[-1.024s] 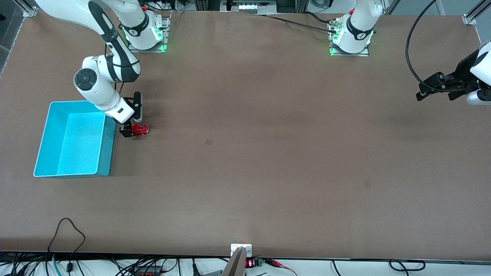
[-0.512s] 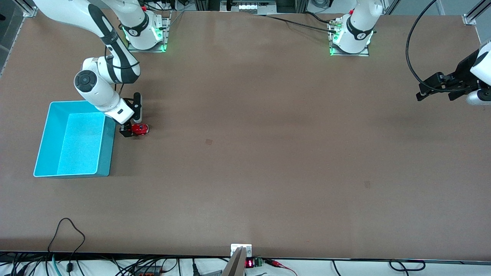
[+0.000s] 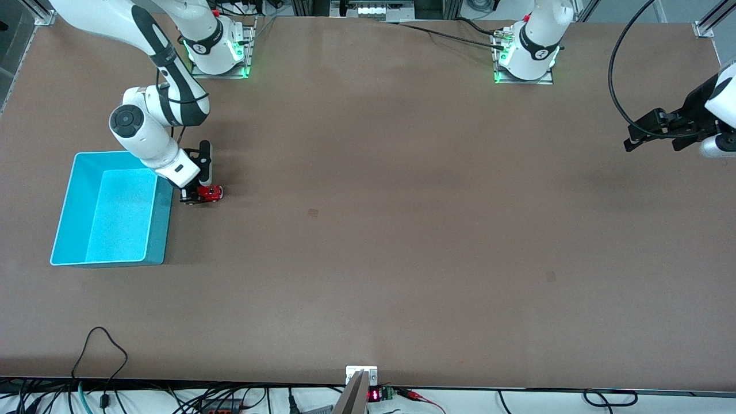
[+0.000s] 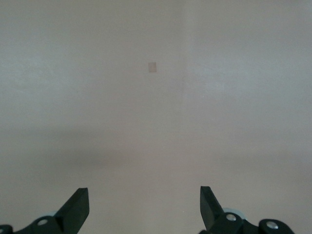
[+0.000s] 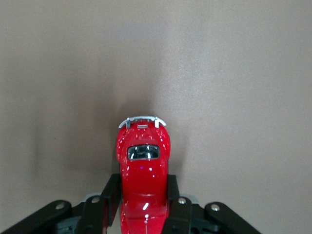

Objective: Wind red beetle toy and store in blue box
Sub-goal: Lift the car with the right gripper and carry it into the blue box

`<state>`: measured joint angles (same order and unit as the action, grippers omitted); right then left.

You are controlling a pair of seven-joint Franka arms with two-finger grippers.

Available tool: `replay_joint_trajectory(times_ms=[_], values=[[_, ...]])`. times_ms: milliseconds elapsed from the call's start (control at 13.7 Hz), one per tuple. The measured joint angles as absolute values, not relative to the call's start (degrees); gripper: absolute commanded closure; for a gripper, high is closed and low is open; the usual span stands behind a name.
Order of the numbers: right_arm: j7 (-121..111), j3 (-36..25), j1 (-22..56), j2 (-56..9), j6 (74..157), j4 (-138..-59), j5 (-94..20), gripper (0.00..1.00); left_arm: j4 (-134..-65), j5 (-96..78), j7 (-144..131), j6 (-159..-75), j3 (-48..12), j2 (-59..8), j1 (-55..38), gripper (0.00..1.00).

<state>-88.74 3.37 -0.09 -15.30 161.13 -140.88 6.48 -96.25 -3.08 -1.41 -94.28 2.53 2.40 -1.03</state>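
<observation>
The red beetle toy stands on the table beside the blue box, toward the right arm's end. My right gripper is down at table height and shut on the toy's sides. In the right wrist view the red beetle toy sits between the black fingers, its silver bumper pointing away from the wrist. The blue box holds nothing that shows. My left gripper waits in the air at the left arm's end of the table, open, with only bare table under it.
A small pale mark lies on the brown table near its middle, and another nearer to the front camera toward the left arm's end. Cables run along the table's front edge.
The right gripper's fingers have closed in on the red beetle toy. The toy has stayed where it was beside the box. The left arm has not moved.
</observation>
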Motion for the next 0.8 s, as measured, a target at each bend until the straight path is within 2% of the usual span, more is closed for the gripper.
replay_joint_trajectory(times_ms=[220, 512, 805], values=[[-81.98, 3.37, -0.09, -13.13, 157.52, -139.86, 6.45, 1.0, -96.25, -3.08, -1.41, -94.29, 2.53, 2.41, -1.03, 0.0], [-71.09, 3.26, -0.12, -5.14, 148.16, -137.28, 5.61, 1.0, -96.25, -3.08, -1.41, -94.29, 2.53, 2.4, -1.02, 0.0], [-62.11, -0.25, -0.37, -1.43, 138.9, -129.73, 2.44, 1.0, -96.25, -3.08, -1.41, -94.29, 2.53, 2.4, -1.02, 0.0]])
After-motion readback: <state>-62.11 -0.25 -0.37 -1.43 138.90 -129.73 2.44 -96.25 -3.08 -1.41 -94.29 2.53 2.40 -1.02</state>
